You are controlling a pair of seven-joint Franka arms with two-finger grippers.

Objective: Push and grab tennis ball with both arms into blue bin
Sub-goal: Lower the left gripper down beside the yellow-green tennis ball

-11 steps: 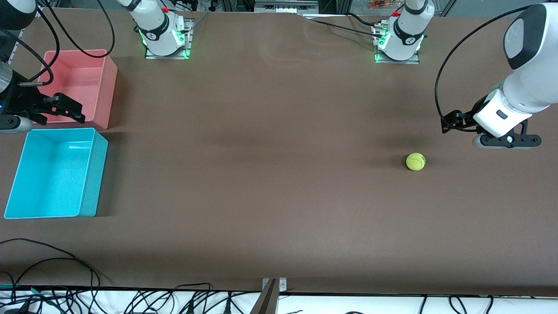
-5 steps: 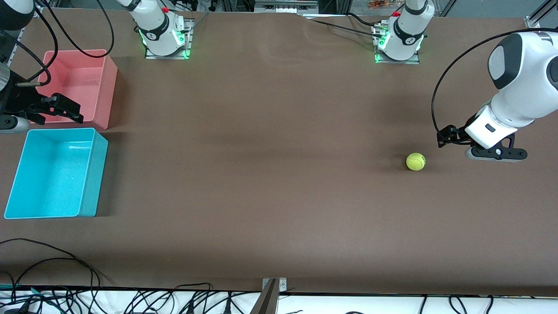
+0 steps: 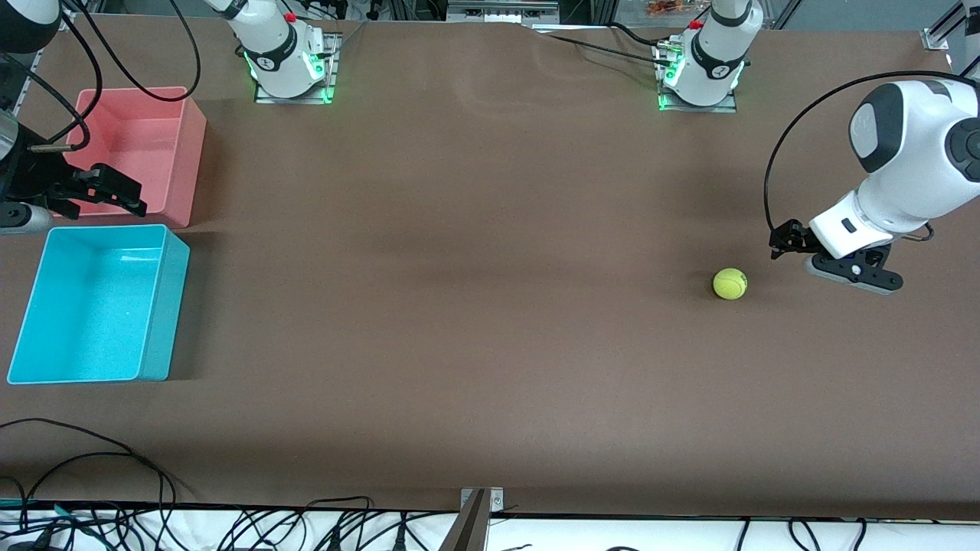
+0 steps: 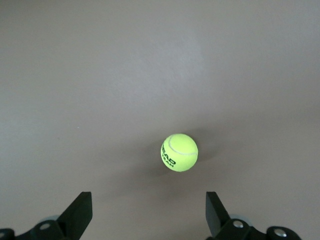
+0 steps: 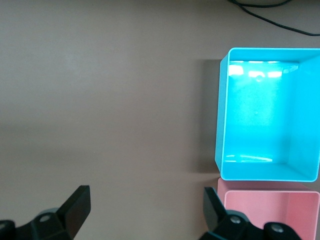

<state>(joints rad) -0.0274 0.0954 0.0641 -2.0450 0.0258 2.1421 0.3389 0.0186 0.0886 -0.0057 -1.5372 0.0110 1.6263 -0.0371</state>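
Front view shows you a pink-red plastic tub (image 3: 138,145) beside the bright cyan-blue rectangular bin (image 3: 96,306). Your left gripper (image 3: 788,243), fingers spread, hangs at two o'clock of the fuzzy yellow-green tennis ball (image 3: 730,283) on the brown bench (image 3: 475,306). Your right gripper (image 3: 107,191), also spread, waits over the pink tub.

Before you lies a brown tabletop (image 3: 475,321), with a pink-red tub (image 3: 164,145) sitting open-topped at the right arm's end — nothing visible inside it. Along the tabletop's edge nearest the front camera, black cables (image 3: 92,467) loop and tangle — beside a small metal bracket (image 3: 481,501) at that edge's middle.
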